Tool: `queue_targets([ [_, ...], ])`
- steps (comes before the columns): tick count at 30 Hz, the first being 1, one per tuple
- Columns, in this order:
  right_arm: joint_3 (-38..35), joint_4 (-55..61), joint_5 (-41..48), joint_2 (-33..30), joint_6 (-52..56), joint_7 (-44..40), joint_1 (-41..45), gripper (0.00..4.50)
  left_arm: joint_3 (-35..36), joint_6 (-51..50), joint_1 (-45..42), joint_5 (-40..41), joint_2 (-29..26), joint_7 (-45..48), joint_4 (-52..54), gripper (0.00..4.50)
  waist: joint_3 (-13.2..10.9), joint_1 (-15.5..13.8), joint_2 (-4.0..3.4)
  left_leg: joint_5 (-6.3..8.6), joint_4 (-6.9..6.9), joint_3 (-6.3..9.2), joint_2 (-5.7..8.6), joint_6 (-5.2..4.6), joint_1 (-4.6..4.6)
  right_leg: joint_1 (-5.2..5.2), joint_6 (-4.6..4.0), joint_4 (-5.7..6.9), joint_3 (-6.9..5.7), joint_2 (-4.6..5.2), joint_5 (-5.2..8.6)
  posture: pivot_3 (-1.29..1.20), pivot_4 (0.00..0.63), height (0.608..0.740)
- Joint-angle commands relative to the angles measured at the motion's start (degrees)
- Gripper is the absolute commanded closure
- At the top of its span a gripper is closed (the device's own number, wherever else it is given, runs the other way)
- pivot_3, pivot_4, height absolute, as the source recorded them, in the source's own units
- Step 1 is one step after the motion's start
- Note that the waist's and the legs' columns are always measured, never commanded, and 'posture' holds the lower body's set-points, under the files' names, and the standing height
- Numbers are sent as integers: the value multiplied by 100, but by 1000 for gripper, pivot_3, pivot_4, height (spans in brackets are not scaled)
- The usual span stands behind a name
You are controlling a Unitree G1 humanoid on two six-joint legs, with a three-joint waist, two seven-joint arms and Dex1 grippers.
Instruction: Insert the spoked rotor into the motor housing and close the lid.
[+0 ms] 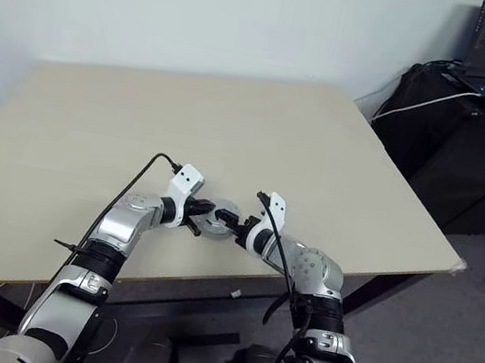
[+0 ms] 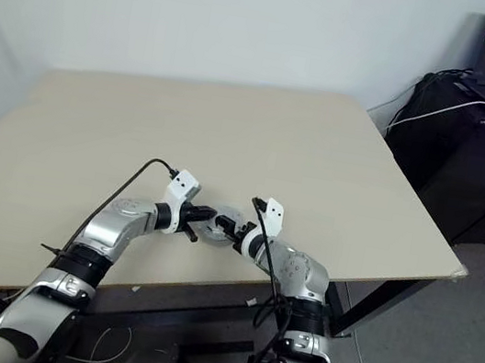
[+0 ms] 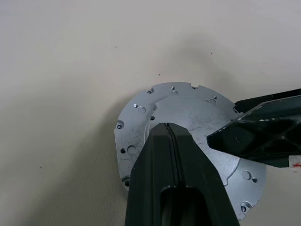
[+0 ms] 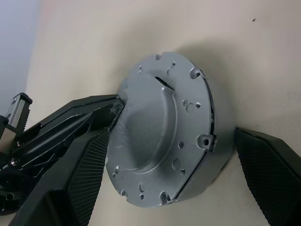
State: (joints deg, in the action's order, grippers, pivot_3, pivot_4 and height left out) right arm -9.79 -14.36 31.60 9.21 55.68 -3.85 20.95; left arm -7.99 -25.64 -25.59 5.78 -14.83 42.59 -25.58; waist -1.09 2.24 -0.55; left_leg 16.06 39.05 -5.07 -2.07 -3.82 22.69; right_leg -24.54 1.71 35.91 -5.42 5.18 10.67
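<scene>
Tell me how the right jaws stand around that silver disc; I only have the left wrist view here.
Observer: The right jaws are wide open and straddle the lid, with one finger on each side of it. They have not yet closed on it.
Operator: Describe its side.
Observer: The lid sits on a thick round silver body. A seam shows between the two, and the lid's middle is raised.
Operator: Place it on the table.
Observer: It lies near the front edge of the table, between the two arms.
</scene>
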Motion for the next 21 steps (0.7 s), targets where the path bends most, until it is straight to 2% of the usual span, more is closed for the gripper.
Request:
queue_targets([
  [1, 189, 69, 64, 283, 112, -83, -253, 7, -115, -208, 163, -106, -51, -60, -218, 4500, 0, 0, 0, 0, 0, 0, 0, 0, 0, 0, 0, 0, 0, 0, 0, 0, 0, 740],
  [8, -418, -9, 944, 507, 716, -461, -175, 7, -110, -215, 178, -100, -42, -70, -191, 4500, 1, 1, 1, 0, -2, 3, -1, 1, -2, 1, -1, -1, -3, 0, 0, 0, 0, 740],
  [14, -815, -109, 1296, 581, 390, -680, -106, 7, -98, -242, 212, -94, -59, -70, -154, 4500, -1, 1, -1, 1, -2, 2, -1, 1, 0, -1, -1, 0, -3, 0, 1, 0, 0, 740],
  [21, -908, -189, 1387, 658, 91, -465, -130, 7, -108, -257, 222, -105, -62, -64, -129, 4500, -3, -11, -4, 1, -6, 2, 0, 2, 4, -3, -1, -5, -4, 1, 1, 0, 0, 740],
])
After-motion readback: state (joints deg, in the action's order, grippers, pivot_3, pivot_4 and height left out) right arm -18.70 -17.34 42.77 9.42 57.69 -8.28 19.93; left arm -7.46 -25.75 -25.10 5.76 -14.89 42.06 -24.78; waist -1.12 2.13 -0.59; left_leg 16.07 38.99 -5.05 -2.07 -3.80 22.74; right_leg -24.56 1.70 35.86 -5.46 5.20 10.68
